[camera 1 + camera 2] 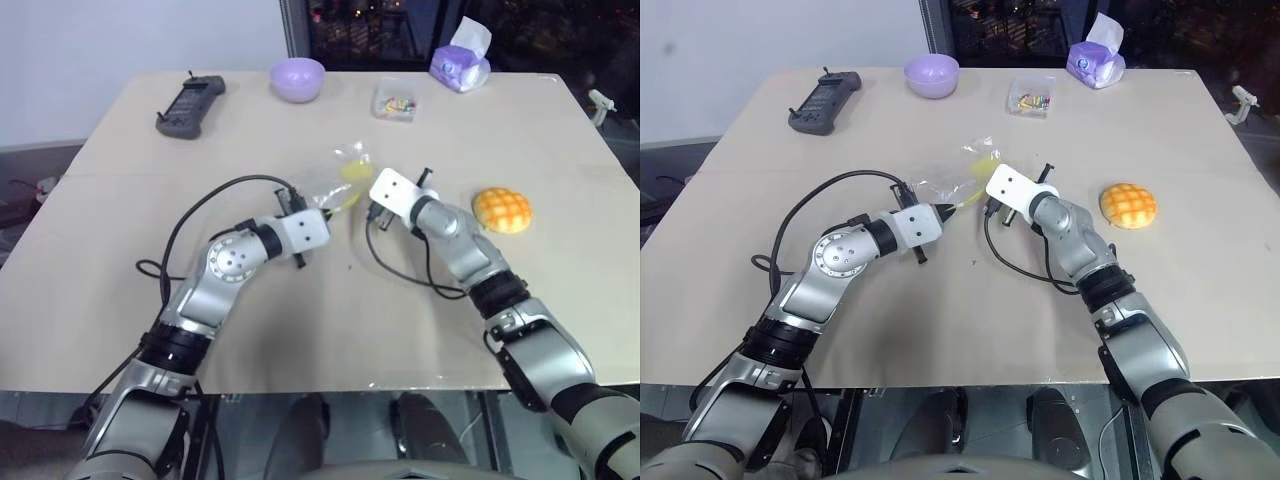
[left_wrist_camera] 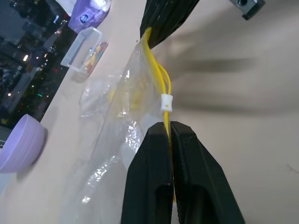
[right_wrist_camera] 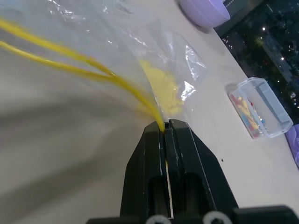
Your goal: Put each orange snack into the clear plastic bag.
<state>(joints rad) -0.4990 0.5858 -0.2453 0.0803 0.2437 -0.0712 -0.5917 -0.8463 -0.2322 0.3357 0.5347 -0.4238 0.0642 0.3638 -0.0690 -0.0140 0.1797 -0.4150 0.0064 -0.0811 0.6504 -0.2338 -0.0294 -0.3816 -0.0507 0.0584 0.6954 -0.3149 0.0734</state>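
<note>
The clear plastic bag (image 1: 347, 178) hangs over the middle of the table, stretched between both grippers by its yellow seal strip (image 2: 164, 88). My left gripper (image 2: 169, 127) is shut on one end of that strip. At the other end my right gripper (image 3: 164, 125) is also shut on the strip. A white slider (image 2: 166, 102) sits on the strip between them. A small yellow piece (image 3: 161, 86) shows through the bag. The orange snack (image 1: 502, 210), a domed bun with a grid top, lies on the table to the right of my right arm, apart from both grippers.
At the far side of the table stand a purple bowl (image 1: 298, 78), a small clear box of colourful bits (image 1: 395, 100) and a purple tissue pack (image 1: 460, 65). A black handset (image 1: 190, 105) lies at the far left. Black cables loop beside both forearms.
</note>
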